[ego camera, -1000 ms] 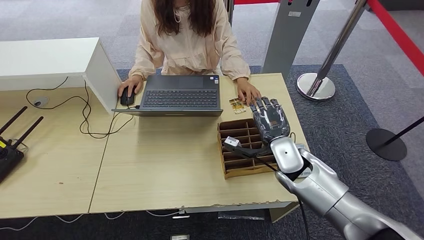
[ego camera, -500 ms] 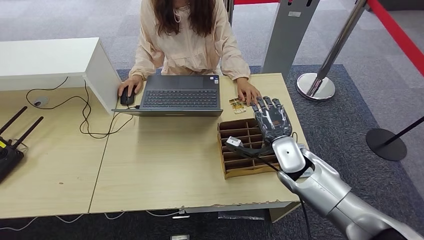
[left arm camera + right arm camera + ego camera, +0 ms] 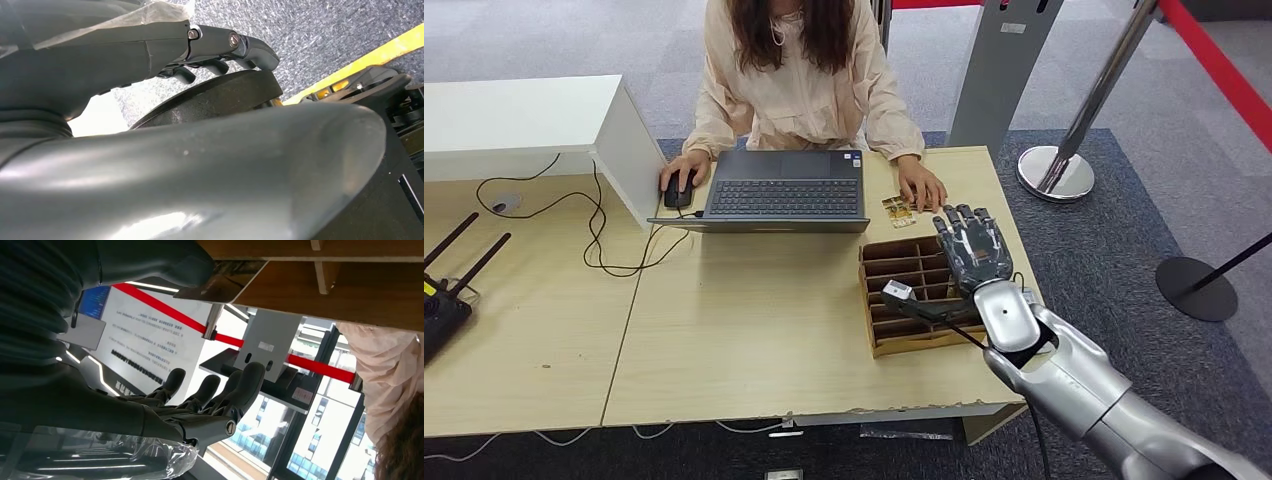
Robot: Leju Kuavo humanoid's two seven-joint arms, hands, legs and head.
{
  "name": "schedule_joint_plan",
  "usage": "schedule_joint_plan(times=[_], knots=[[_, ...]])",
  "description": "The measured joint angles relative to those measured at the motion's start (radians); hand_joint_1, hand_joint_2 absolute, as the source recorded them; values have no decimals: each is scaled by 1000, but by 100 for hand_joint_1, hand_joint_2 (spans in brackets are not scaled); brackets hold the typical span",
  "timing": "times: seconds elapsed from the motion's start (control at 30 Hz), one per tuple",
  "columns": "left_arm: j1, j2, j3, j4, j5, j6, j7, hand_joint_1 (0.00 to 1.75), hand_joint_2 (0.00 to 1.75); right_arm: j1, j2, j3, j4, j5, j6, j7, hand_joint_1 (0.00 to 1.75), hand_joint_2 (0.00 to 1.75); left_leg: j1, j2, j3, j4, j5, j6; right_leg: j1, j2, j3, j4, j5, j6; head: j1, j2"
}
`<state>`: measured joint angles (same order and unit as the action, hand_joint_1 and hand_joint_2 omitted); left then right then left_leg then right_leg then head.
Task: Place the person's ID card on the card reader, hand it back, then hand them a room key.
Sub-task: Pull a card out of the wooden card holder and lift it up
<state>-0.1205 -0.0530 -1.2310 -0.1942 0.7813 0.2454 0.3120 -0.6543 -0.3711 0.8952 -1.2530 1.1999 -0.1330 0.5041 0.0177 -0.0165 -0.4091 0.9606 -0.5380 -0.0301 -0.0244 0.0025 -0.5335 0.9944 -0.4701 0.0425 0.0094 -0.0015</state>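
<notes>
My right hand (image 3: 972,250) hovers palm down over the right side of a brown cardboard divider box (image 3: 894,268), fingers partly bent, thumb (image 3: 902,294) pointing across the compartments, nothing in it. In the right wrist view the same hand (image 3: 200,400) shows bent fingers and an empty palm near the box's wooden wall (image 3: 350,285). A small yellowish card (image 3: 898,210) lies on the table just beyond the box, beside the person's hand (image 3: 921,187). My left hand (image 3: 215,45) hangs by my side over grey carpet, holding nothing.
A person (image 3: 799,70) sits across the wooden table (image 3: 754,330) with a laptop (image 3: 784,190) and a mouse (image 3: 678,193). Cables (image 3: 604,240) and a router (image 3: 442,300) lie to the left. Stanchion posts (image 3: 1064,160) with red belts stand on the right.
My right hand has drawn back slightly toward me and to the right, staying over the box with its fingers partly bent. The person and the card have not moved.
</notes>
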Motion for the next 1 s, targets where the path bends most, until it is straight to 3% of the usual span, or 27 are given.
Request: schedule_joint_plan(times=[1.0], knots=[[0,0,0,0,5,1,-27,0,0,20,4,-2,98,-16,-110,-15,59,175,0,0,1,0,0,0,0,0,1,0,0,0,0,0]])
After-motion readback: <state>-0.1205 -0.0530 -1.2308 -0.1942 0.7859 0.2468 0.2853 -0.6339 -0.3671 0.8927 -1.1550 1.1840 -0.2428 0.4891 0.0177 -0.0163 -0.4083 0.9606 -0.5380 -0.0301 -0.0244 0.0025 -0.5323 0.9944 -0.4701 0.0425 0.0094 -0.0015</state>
